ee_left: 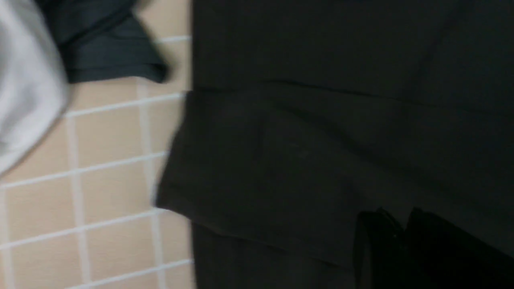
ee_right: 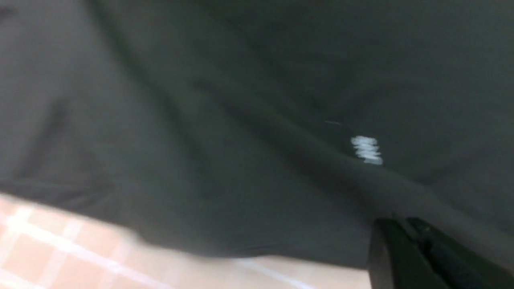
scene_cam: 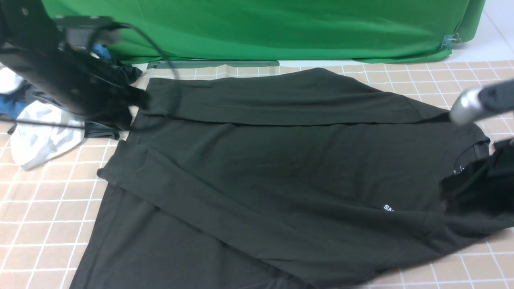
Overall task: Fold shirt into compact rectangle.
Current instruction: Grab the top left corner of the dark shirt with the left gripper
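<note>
The black shirt point(scene_cam: 281, 160) lies spread over the checked table, its far long edge folded toward the middle and a sleeve laid slantwise across the near part. Its collar point(scene_cam: 478, 146) is at the right, with white lettering point(scene_cam: 388, 208) close by. My left gripper point(scene_cam: 138, 100) hangs blurred at the shirt's far left corner. In the left wrist view the left gripper point(ee_left: 397, 216) is shut above flat cloth with nothing seen in it. My right gripper point(scene_cam: 453, 192) is at the shoulder, where the cloth bunches up. In the right wrist view the right gripper point(ee_right: 401, 220) is shut on a ridge of the shirt point(ee_right: 200, 120).
A white garment point(scene_cam: 40, 140) and a smaller dark grey garment point(scene_cam: 100, 128) lie heaped at the far left, beside something blue point(scene_cam: 12, 104). A green cloth backdrop point(scene_cam: 281, 28) closes off the back. Bare tiled tablecloth point(scene_cam: 40, 208) shows at the near left and far right.
</note>
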You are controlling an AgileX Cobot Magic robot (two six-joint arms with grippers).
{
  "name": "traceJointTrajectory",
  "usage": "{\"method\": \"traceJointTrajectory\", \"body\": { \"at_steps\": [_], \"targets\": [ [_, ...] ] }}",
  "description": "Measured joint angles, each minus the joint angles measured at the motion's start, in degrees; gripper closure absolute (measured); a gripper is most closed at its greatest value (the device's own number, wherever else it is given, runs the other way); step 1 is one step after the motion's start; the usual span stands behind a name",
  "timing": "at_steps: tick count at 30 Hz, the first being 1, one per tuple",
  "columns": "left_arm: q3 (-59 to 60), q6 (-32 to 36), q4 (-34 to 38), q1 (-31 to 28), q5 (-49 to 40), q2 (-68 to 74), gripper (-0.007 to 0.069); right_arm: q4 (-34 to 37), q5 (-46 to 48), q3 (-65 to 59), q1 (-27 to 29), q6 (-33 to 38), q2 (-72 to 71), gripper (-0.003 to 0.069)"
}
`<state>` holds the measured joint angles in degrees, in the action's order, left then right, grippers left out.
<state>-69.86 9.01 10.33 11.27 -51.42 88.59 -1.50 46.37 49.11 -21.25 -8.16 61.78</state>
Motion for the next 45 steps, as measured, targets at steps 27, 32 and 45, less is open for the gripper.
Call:
{"method": "traceJointTrajectory", "body": {
  "at_steps": [27,32,45],
  "targets": [
    [13.80,-4.02,7.23,39.76,19.05,13.62,0.0120,16.78,9.33,5.27,14.57,23.35,10.13,0.0623],
    [13.80,-2.47,7.39,39.76,22.88,13.83,0.0117,16.80,9.15,5.27,14.56,23.84,10.13,0.0620],
    [13.80,0.71,10.16,39.76,28.56,14.31,0.0117,17.38,7.21,5.27,14.51,24.75,10.13,0.0614]
  ]
}}
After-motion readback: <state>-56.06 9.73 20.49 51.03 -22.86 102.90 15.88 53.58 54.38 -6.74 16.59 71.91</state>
